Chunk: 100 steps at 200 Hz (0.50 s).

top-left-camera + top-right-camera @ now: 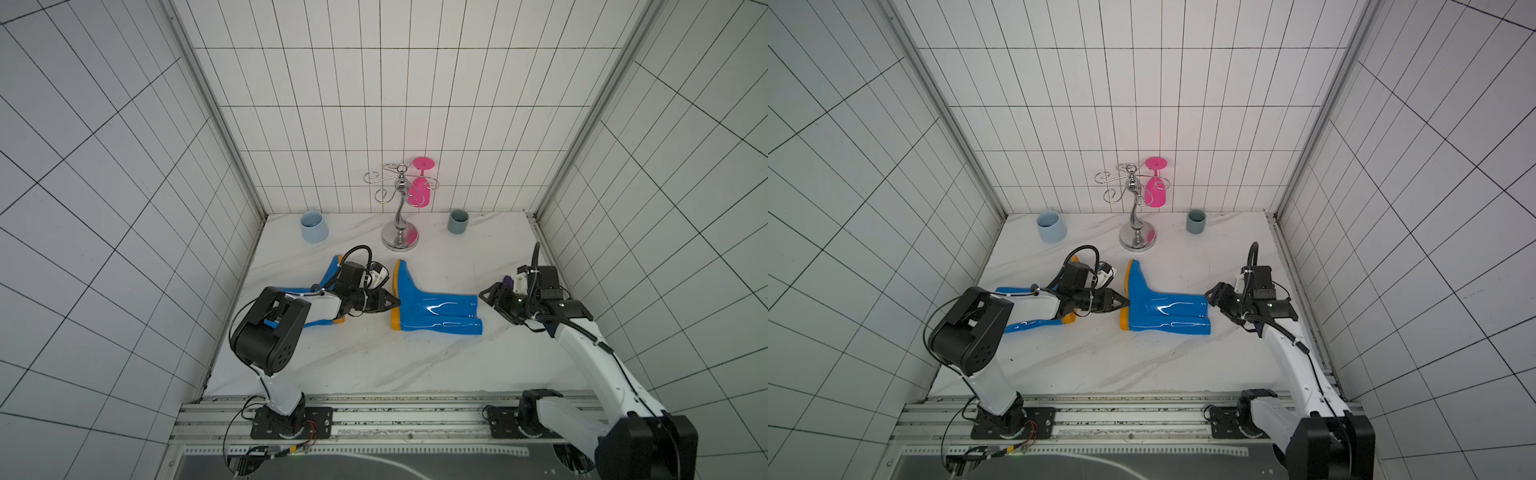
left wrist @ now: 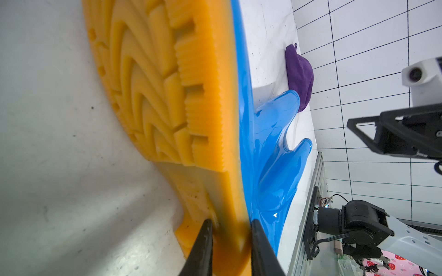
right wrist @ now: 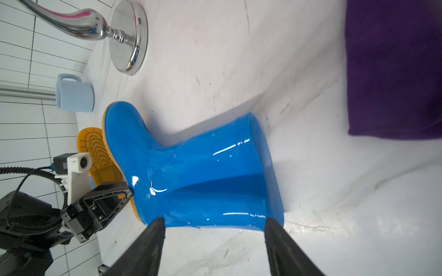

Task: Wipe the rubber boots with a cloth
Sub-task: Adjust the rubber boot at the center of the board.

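One glossy blue rubber boot lies on its side mid-table, orange sole to the left and shaft opening to the right. My left gripper is shut on the heel end of that sole. The other rubber boot lies under my left arm. My right gripper stands open just off the shaft's rim, with nothing between its fingers. The dark-purple cloth lies on the table behind the right gripper, close to the right wall.
Along the back wall stand a light-blue mug, a chrome stand with a pink glass hanging on it, and a grey-green cup. Tiled walls close in both sides. A metal rail runs along the front edge.
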Motion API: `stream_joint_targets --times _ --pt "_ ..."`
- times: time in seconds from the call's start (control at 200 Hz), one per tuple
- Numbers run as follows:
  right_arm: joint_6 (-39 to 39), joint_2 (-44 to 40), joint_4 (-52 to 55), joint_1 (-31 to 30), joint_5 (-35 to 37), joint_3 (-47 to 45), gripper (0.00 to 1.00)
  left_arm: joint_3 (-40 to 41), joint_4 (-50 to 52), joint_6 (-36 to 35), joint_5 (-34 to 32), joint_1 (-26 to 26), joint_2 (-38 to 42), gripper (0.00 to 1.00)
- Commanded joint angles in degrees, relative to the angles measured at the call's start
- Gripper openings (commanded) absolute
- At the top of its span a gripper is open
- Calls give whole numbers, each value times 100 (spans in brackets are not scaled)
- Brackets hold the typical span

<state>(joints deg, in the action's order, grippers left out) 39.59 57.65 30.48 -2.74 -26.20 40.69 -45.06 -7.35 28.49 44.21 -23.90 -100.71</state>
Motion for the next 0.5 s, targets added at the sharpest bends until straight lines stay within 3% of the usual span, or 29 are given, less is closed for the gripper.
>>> stream_joint_targets --times 0.0,0.13,0.495 --pt "955 -399 -271 -44 -791 -699 69 401 929 43 -958 9 -290 6" --pt "1552 -692 -533 -71 -1147 -1313 73 427 878 57 -960 13 -282 6" --pt "2509 -701 -1259 -138 -1054 -2201 76 392 876 42 -905 8 -340 6"
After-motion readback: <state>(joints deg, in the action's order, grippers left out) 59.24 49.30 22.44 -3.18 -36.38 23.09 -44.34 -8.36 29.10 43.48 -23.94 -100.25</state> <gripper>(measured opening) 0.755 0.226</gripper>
